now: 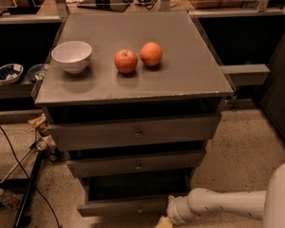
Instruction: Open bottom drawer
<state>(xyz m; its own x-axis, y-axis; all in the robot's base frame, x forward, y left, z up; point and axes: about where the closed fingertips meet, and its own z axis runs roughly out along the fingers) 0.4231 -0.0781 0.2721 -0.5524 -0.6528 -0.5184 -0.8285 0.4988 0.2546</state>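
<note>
Bowl point(71, 56), apple point(126, 61) and orange point(151, 54) sit loose on the bench point(192, 77); we judge a hard jerk could roll the fruit. The bottom drawer point(114, 206), lowest of three, looks partly out. The claw point(162, 222) is at the frame's bottom edge, just right of the knob point(139, 208); we cannot tell its state. Risks: slipping off that tiny knob, or a skewed pull jamming the drawer.
</note>
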